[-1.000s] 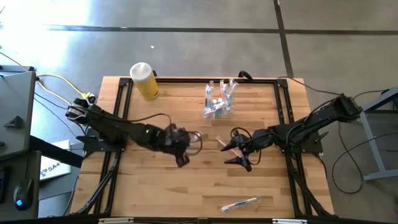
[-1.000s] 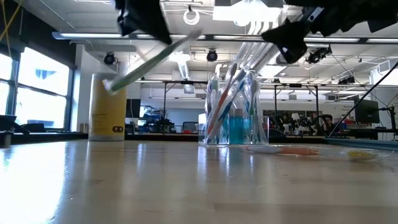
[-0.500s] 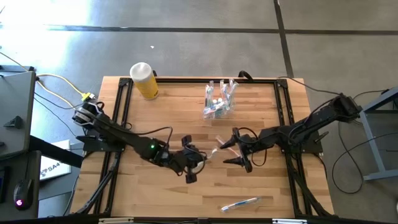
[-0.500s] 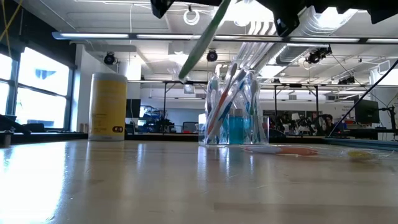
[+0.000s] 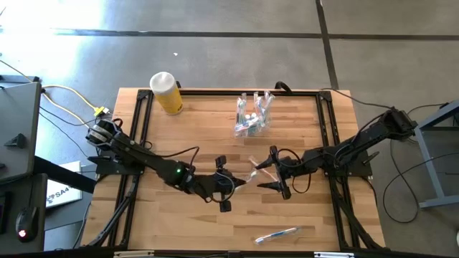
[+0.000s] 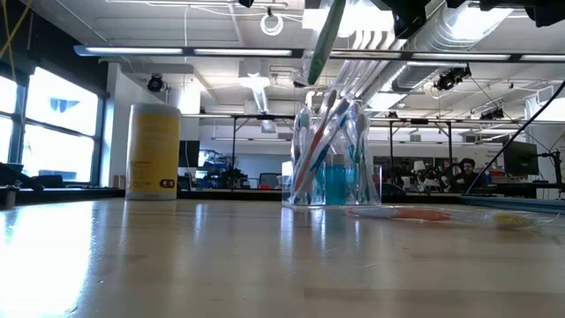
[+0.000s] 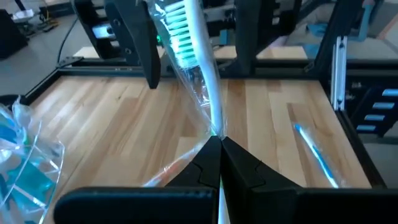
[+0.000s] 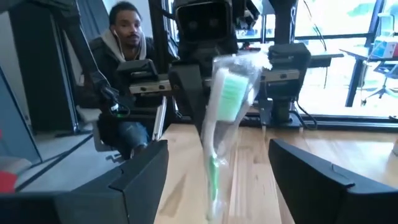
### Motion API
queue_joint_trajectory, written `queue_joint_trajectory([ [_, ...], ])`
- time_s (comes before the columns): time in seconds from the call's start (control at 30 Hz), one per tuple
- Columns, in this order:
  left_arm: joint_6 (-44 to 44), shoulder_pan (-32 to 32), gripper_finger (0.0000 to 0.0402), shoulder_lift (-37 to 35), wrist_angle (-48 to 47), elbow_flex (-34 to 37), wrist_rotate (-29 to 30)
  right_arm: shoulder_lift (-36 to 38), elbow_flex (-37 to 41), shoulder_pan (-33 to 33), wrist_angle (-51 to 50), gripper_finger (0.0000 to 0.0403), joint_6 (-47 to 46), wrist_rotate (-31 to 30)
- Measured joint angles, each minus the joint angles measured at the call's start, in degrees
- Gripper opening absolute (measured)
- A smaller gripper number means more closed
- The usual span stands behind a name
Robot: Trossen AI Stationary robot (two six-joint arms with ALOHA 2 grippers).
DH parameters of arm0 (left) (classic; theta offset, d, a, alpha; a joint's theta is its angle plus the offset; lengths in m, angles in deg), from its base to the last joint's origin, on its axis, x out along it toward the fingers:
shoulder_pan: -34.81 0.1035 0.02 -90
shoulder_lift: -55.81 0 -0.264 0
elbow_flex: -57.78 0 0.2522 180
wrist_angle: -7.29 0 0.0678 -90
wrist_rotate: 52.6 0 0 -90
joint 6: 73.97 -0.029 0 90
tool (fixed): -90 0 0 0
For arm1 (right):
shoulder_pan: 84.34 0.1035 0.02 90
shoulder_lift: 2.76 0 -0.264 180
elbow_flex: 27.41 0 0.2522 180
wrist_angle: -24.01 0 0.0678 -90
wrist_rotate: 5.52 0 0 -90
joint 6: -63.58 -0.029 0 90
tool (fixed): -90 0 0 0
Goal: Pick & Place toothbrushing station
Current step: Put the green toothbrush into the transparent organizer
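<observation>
Pinching a wrapped teal toothbrush (image 5: pixel 249 172), the left gripper (image 5: pixel 231 180) holds it at frame centre between the right gripper's (image 5: pixel 276 170) spread fingers.
Lower centre lies another toothbrush (image 5: pixel 277 234); farther up stand the clear cup (image 5: pixel 252 115) of brushes and the yellow container (image 5: pixel 166 92).

Left gripper (image 5: pixel 228 188) clamped, facing the spread right gripper (image 5: pixel 270 171).
</observation>
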Motion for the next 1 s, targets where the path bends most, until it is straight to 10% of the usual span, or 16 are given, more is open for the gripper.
queue_joint_trajectory([
  [0.73,-3.28,4.11,0.0,4.7,8.15,-1.61,-1.88,-0.05,0.0,-0.15,2.46,0.0267,3.08,0.02],
  [1.0,-5.53,4.07,0.0,4.81,9.99,-1.6,-1.37,-0.07,0.0,-0.15,1.75,0.0176,3.08,0.02],
])
